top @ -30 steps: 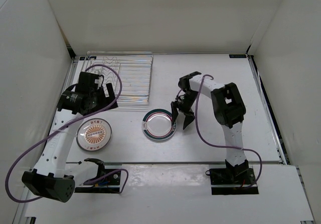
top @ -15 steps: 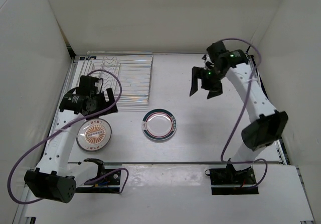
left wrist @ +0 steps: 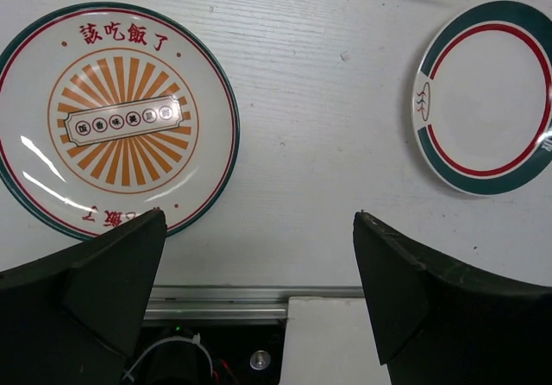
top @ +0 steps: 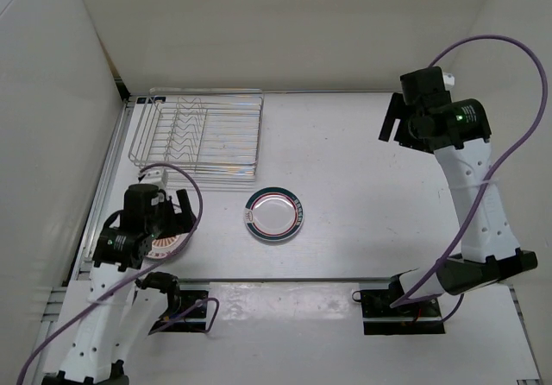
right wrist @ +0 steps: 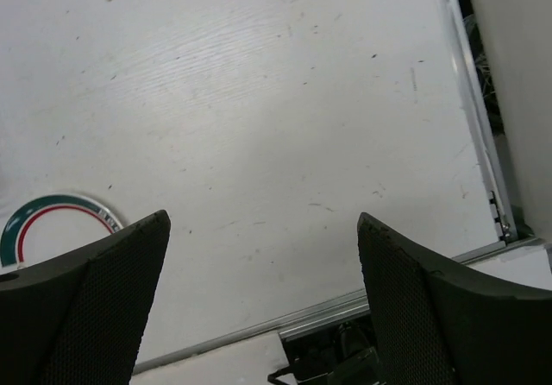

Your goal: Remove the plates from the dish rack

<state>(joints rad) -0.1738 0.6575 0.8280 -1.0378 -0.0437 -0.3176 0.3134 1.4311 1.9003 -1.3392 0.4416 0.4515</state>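
Walls: you have plain white panels [top: 285, 31] closing in the back and both sides.
Table: your work surface [top: 362, 143] is white and faintly scuffed.
Edges: silvery metal rails [top: 302, 280] border it.
Light: even, with soft shadows.

From above, hides most of the sunburst plate [top: 166, 245] beneath the left arm [top: 129, 230]. Crops the teal-ringed plate [left wrist: 483, 100] at the left wrist view's right edge; shows only a sliver in the right wrist's.

The dish rack [top: 197, 136] stood at the table's [top: 371, 195] far left, a teal-ringed plate [top: 274, 215] lay flat near the middle, and the left arm [top: 136, 221] partly covered a sunburst plate [top: 166, 245].
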